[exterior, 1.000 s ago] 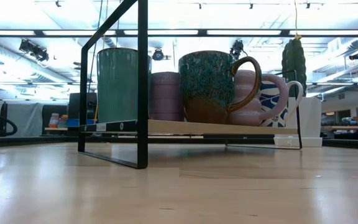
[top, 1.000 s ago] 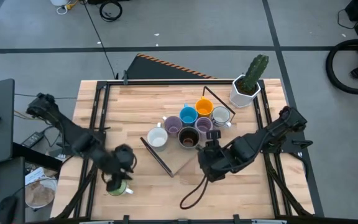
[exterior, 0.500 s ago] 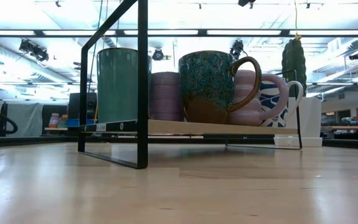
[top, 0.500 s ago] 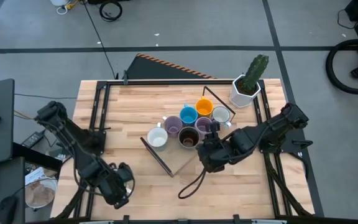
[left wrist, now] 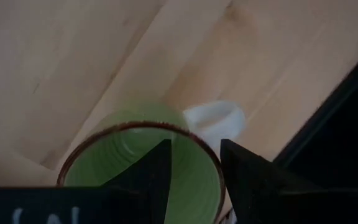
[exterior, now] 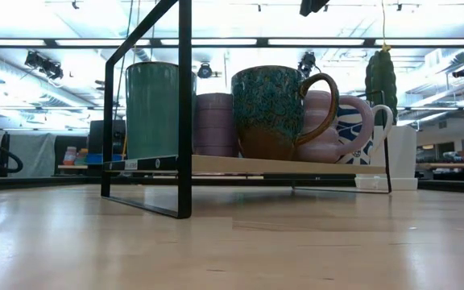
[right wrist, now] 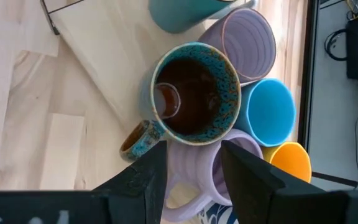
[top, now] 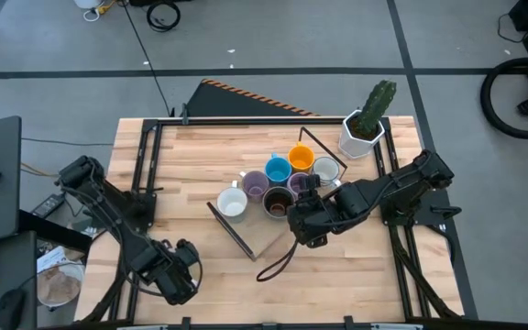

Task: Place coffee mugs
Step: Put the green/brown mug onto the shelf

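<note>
The green mug point(left wrist: 114, 165) with a white handle point(left wrist: 215, 119) stands upright on the table near its near left corner. My left gripper point(top: 177, 280) covers it in the high view. The left gripper point(left wrist: 194, 146) is open, with one finger inside the mug and one outside, beside the handle. Several other mugs stand together on the wire rack's wooden board point(top: 262, 240): white point(top: 232, 203), two lilac, blue point(top: 278, 170), orange point(top: 301, 159), silvery-white and dark brown point(right wrist: 194, 96). My right gripper point(right wrist: 191, 152) is open and empty, above a lilac mug point(right wrist: 194, 171) next to the brown one.
The white faceted cactus pot point(top: 363, 136) stands at the far right, behind the rack. Black frame rails run along the table's left point(top: 145, 174) and right point(top: 388, 170) sides. A dark cable loop point(top: 278, 266) lies near the rack. Bare wood lies between the rack and the left arm.
My left gripper has moved toward the near edge and down over the green mug, which showed beside it a second ago and is now covered in the high view. My right gripper has moved toward the far edge, closer over the mugs on the rack.
</note>
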{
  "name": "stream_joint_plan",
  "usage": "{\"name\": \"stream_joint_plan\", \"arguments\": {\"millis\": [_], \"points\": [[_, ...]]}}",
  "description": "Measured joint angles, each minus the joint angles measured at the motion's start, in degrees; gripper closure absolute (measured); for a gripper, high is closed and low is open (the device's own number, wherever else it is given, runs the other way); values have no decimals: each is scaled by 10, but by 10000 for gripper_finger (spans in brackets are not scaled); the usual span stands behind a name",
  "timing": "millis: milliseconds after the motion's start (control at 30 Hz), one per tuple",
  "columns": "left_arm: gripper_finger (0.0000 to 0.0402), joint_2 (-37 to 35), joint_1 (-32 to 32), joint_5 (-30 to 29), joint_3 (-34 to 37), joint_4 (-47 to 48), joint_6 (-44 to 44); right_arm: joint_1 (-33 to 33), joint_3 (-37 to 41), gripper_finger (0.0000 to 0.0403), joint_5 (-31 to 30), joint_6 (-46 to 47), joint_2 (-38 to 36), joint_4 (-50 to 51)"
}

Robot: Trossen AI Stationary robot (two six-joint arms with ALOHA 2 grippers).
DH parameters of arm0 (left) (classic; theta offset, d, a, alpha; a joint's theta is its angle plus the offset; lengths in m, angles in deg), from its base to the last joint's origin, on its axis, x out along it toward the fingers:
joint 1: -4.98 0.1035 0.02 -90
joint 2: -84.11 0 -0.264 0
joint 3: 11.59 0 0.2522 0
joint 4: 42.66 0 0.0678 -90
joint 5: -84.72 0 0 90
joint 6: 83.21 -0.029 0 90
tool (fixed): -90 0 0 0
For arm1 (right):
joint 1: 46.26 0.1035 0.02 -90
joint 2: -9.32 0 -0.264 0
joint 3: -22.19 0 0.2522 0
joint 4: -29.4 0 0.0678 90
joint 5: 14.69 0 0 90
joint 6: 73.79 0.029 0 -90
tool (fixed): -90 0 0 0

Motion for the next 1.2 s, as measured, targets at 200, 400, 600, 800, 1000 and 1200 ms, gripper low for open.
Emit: {"name": "stream_joint_plan", "arguments": {"millis": [200,400,600,800,1000,1200], "points": [[257,10,14,-15,0,4,-3,0,0,248,9,5,0,-4],[260,10,21,-15,0,5,1,0,0,248,15,7,0,-5],[265,22,19,0,-1,4,-19,0,0,248,15,10,0,-7],[323,26,19,7,-1,-10,-59,0,0,248,15,10,0,-8],[379,24,28,6,-2,-17,-114,0,0,248,16,9,0,-8],[382,28,53,4,-36,-41,-174,0,0,248,17,11,0,2]]}}
